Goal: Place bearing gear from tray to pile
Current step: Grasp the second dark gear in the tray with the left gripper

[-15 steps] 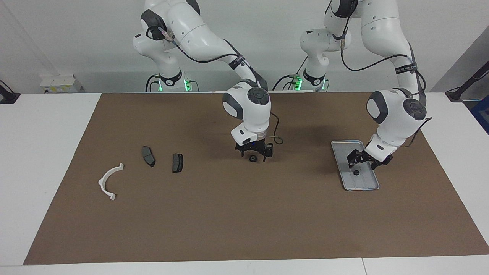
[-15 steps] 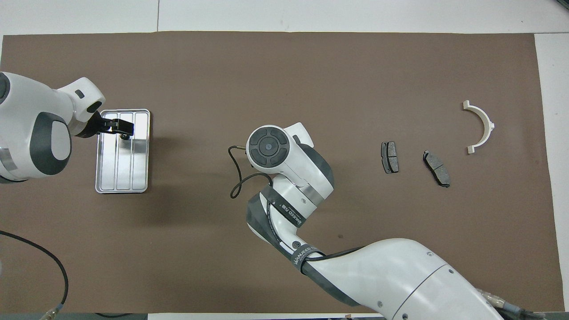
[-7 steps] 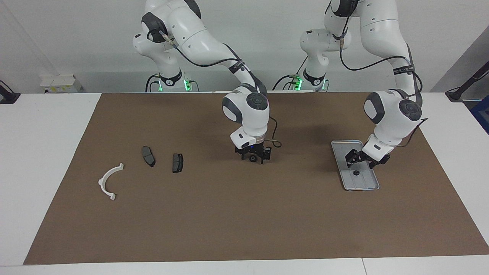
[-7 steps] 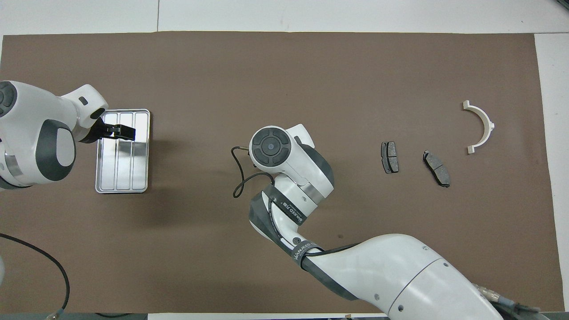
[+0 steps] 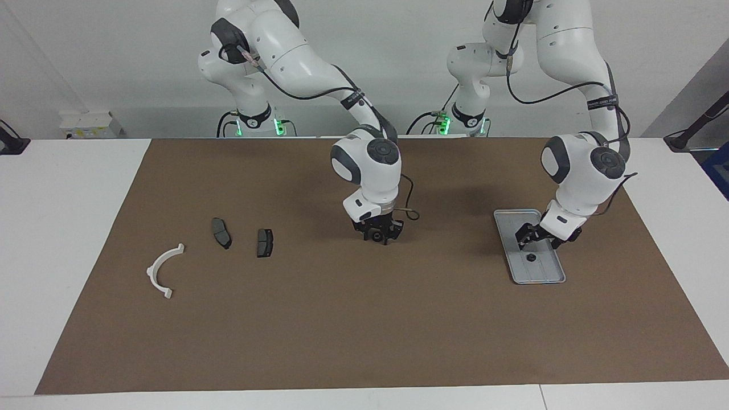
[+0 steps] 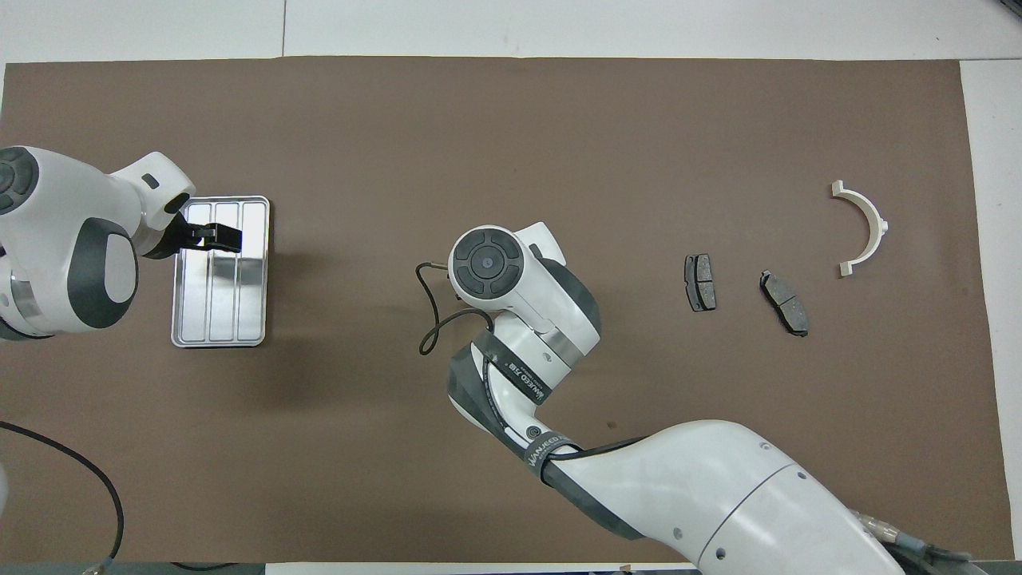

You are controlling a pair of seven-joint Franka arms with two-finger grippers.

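Observation:
A small black bearing gear [image 5: 376, 236] lies on the brown mat mid-table, between the tray and the pile. My right gripper [image 5: 376, 235] is down at the mat, closing on this gear. In the overhead view its own wrist [image 6: 487, 263] hides gripper and gear. The silver tray [image 5: 548, 277] [image 6: 215, 315] sits toward the left arm's end and holds another small black gear [image 5: 531, 257]. My left gripper [image 5: 535, 240] [image 6: 214, 235] hangs open just over the tray, above that gear. The pile is a white curved bracket [image 5: 164, 270] [image 6: 866, 226] and two dark pads [image 5: 221, 232] [image 5: 265, 242].
The brown mat [image 5: 364, 330] covers most of the white table. A thin black cable [image 6: 431, 319] loops off the right wrist. The right arm's long forearm [image 6: 718, 495] spans the mat nearest the robots in the overhead view.
The right gripper's fingers have begun to close around the gear on the mat, from wide open. The left gripper has drifted slightly over the tray and stayed open.

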